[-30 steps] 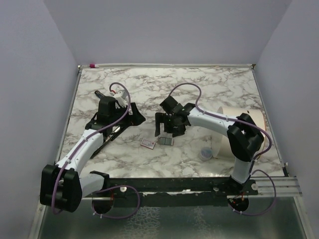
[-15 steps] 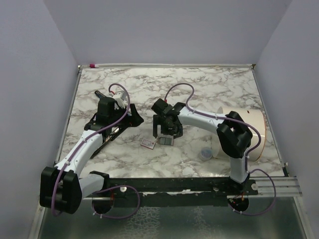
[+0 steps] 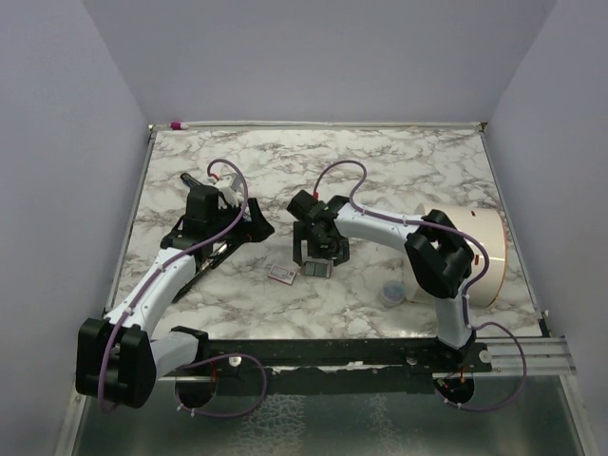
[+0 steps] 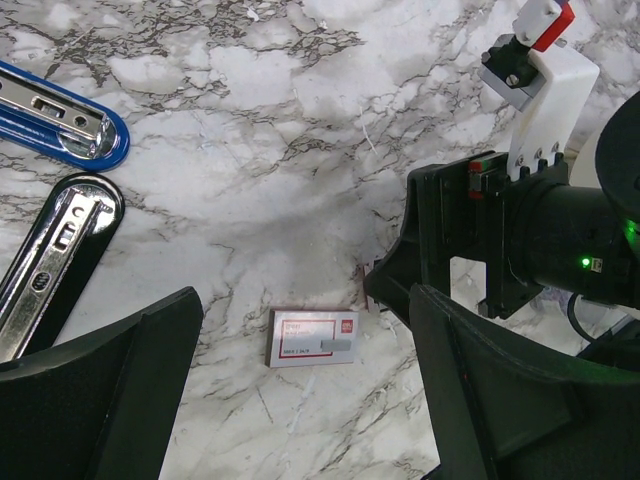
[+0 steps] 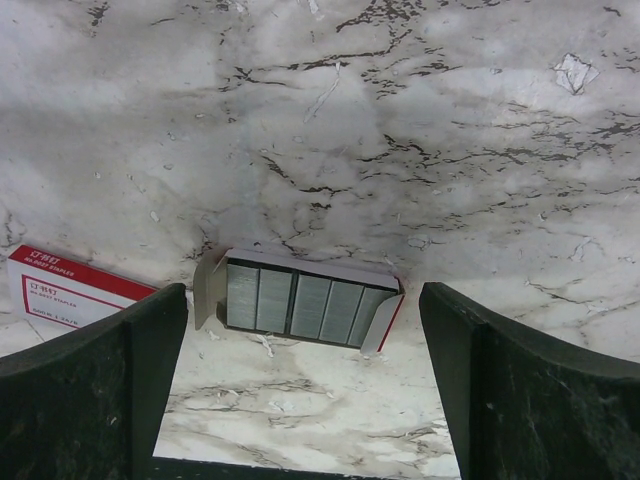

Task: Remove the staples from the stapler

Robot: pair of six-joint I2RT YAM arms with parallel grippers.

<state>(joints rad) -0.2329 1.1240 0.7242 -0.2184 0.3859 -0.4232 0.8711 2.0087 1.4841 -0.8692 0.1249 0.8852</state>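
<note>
An open little white cardboard tray [image 5: 208,290] lies on the marble-patterned table [image 3: 399,171], end flaps folded out. It holds the staples [image 5: 260,300], silvery-grey strips packed side by side in a row that fills it. Just left of it lies a closed flat white box with a red border [image 5: 65,290], apart from the tray.

The right gripper [image 5: 300,296] hangs straight above the tray, its jaws spread wide to either side of it and clamped on nothing. The left gripper [image 4: 305,300] hovers behind and to the left of the closed box, jaws also wide apart and empty.

The stapler [image 4: 55,245] lies on the table to the left, near the left gripper. It is swung open into two long arms, one blue-edged and one black-edged, each showing a silvery metal channel.

A small clear round cup [image 3: 391,293] stands by the right arm; its contents cannot be made out.
</note>
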